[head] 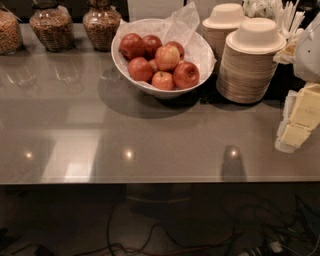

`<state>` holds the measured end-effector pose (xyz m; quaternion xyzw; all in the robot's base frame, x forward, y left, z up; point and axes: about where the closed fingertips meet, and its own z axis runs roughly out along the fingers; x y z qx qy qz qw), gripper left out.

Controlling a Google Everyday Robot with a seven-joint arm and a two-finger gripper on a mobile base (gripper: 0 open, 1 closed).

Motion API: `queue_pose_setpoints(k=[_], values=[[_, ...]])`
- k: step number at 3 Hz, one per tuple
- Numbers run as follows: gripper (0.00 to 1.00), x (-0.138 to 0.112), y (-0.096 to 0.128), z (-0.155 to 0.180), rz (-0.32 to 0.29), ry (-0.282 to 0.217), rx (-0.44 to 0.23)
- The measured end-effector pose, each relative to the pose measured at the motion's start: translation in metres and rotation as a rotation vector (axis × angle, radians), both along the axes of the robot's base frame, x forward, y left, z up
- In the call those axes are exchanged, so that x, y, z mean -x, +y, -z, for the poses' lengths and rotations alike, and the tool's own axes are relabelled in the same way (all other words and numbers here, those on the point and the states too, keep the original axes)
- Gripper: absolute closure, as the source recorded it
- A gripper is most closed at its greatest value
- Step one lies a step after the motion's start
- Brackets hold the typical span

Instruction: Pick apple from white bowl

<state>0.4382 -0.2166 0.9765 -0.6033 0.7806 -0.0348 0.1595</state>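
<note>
The white bowl (pixel 118 57), wide and lined with crinkled white paper, stands at the back middle of the grey counter. It holds several apples. The apple (pixel 167 57), paler and pinkish-red with a yellow-orange blush, lies on top near the middle of the pile. Darker red apples (pixel 132 46) lie around it, and a smaller red-yellow apple (pixel 163 80) lies at the front. My gripper (pixel 300 120), cream-yellow, is at the right edge of the view. It is above the counter, far to the right of the bowl and nearer the front, and holds nothing that I can see.
Two stacks of beige disposable bowls (pixel 248 65) stand right of the white bowl. White plastic cutlery (pixel 280 12) is behind them. Three glass jars (pixel 52 27) of grain stand at the back left. The counter's front edge (pixel 150 181) runs across, with cables on the floor below.
</note>
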Motion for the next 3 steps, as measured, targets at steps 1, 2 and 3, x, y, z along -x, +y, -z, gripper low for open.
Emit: queue_pose_setpoints(k=[1, 2, 3], values=[[0.0, 0.0, 0.0, 0.0, 0.0, 0.0, 0.0], [0.0, -0.007, 0.001, 0.0, 0.013, -0.036, -0.026], [0.0, -0.022, 0.004, 0.001, 0.036, -0.086, -0.083]])
